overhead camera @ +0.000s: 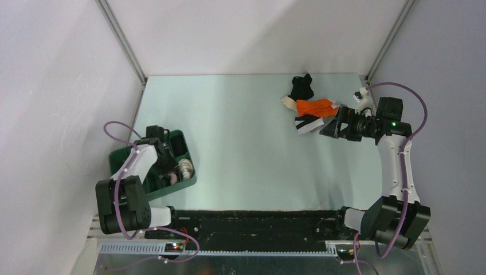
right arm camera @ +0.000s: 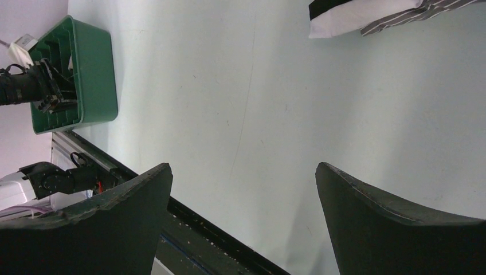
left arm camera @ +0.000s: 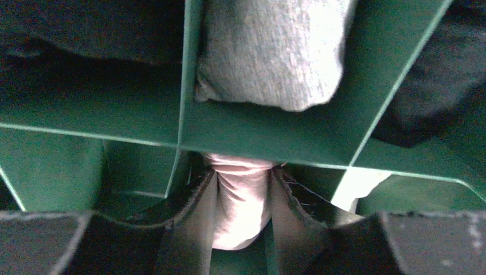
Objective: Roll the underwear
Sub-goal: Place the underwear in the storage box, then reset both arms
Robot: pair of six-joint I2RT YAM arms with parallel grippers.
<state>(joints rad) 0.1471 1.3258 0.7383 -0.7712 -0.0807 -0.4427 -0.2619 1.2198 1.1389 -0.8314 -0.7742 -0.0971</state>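
— Where's the underwear (overhead camera: 314,107)?
— 2 places. Some lies loose on the counter (overhead camera: 240,154) at 1 o'clock in the top view: a black piece (overhead camera: 302,86) farthest back, an orange piece (overhead camera: 322,105) touching it at its 5 o'clock, and a white piece (overhead camera: 308,123) with a dark band nearest the arms. The rest sits in the green tray (overhead camera: 172,189) at 8 o'clock.
— What's in the tray?
— Dividers (left arm camera: 258,137) split it into compartments. From the left wrist, a pink roll (left arm camera: 240,220) stands in the near compartment. A grey roll (left arm camera: 272,51) fills the one straight beyond the divider at 12 o'clock. Dark cloth (left arm camera: 86,34) lies in the compartments at 10 and 2 o'clock.
— And the left tool (left arm camera: 243,175)?
— Down inside the tray, its 2 fingers (left arm camera: 192,226) opening around the pink roll, 1 per side.
— The right tool (right arm camera: 243,166)?
— Spread wide, nothing between its fingers, just at 3 o'clock of the loose pieces. Its camera catches the white piece and a striped piece (right arm camera: 424,11) at the 1 o'clock corner of its view, apart from the fingers.
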